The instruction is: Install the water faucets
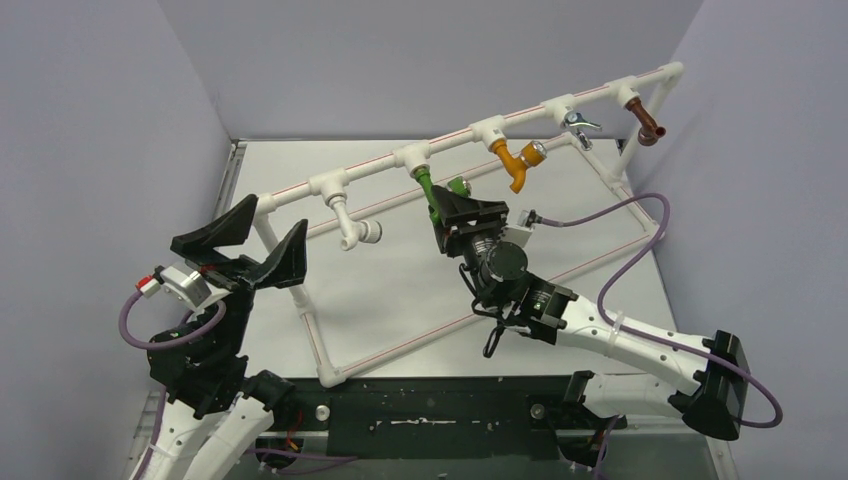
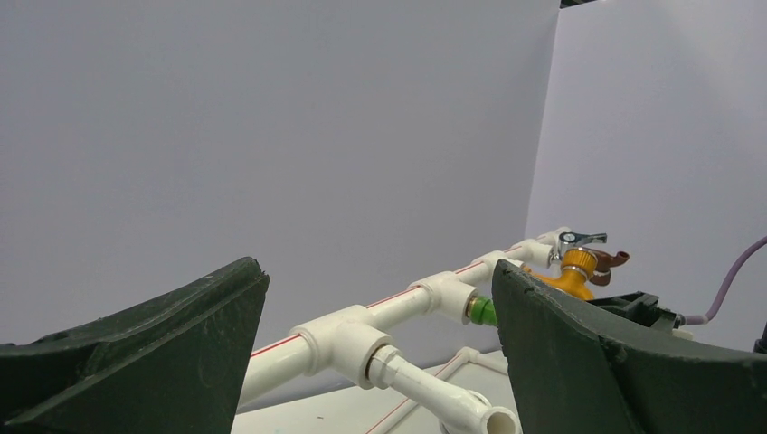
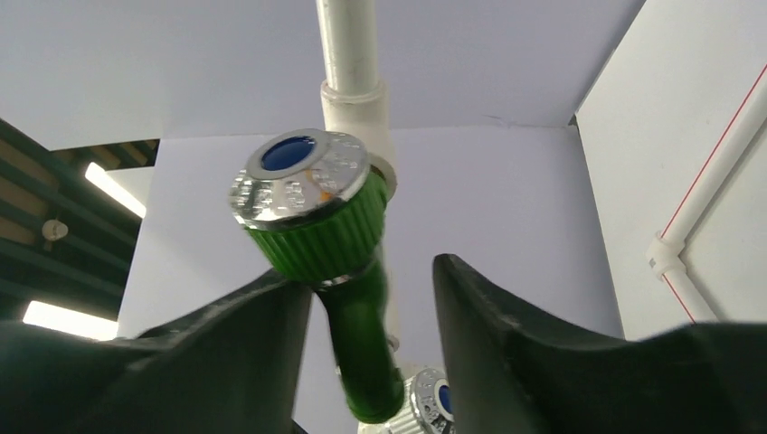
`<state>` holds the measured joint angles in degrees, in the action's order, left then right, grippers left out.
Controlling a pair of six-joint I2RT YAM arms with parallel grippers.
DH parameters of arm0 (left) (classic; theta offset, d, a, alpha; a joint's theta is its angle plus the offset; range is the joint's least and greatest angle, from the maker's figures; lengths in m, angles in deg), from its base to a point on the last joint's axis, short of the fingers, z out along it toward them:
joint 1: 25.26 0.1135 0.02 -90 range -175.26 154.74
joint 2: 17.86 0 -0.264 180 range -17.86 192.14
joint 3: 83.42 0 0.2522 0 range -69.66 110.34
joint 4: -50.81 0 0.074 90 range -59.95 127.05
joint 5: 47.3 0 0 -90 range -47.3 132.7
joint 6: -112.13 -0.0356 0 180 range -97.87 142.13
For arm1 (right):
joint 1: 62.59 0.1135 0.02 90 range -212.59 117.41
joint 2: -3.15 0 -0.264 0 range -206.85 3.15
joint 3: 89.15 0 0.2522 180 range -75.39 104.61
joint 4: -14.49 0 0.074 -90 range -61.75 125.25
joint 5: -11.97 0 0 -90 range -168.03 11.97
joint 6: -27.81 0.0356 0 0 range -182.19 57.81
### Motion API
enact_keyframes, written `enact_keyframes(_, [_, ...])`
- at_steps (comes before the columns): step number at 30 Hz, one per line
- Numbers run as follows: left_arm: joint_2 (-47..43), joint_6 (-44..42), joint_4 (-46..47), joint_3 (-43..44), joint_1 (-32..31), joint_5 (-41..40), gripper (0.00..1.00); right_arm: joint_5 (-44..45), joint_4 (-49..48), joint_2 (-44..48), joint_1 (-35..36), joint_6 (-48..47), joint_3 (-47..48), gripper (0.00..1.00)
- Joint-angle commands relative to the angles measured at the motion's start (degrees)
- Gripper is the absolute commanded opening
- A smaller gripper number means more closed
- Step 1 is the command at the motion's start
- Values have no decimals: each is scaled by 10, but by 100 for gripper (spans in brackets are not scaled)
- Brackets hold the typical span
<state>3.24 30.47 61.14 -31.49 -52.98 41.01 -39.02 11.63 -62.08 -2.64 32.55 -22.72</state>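
A white pipe frame [image 1: 370,170] carries five faucets on its top rail: white [image 1: 352,228], green [image 1: 430,190], orange [image 1: 518,160], silver [image 1: 578,124] and brown [image 1: 648,125]. My right gripper [image 1: 455,203] is open around the green faucet. In the right wrist view the green stem [image 3: 357,316] hangs between the fingers [image 3: 371,271] under its chrome-capped green knob [image 3: 307,208], with a gap on the right side. My left gripper [image 1: 262,237] is open and empty, left of the white faucet [image 2: 434,389], which lies ahead between its fingers [image 2: 378,271].
The frame's lower pipes with red stripes [image 1: 400,345] run across the table between the arms. Grey walls close the left, back and right. A purple cable [image 1: 640,215] loops from the right arm near the frame's right end.
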Motion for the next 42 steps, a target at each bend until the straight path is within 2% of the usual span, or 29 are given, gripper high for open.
enact_keyframes(1, [-4,-2,16,6,-1,-8,94,58,7,8,-33,-18,-29,59])
enact_keyframes(4, [-3,-5,14,7,-1,-9,94,49,-1,18,-32,-47,-32,73])
enact_keyframes(10, [1,-6,13,7,2,-8,94,25,-25,53,-31,-129,-49,89])
enact_keyframes(19, [3,-8,11,8,5,-8,94,-77,-64,141,-33,-346,-85,94])
enact_keyframes(25, [8,-8,10,8,9,-7,94,-146,-3,189,-33,-510,-60,95])
enact_keyframes(30, [10,-8,9,9,12,-6,94,-195,7,229,-34,-669,-50,95])
enact_keyframes(42, [10,-7,10,8,14,-4,94,-329,210,207,-33,-1112,99,93])
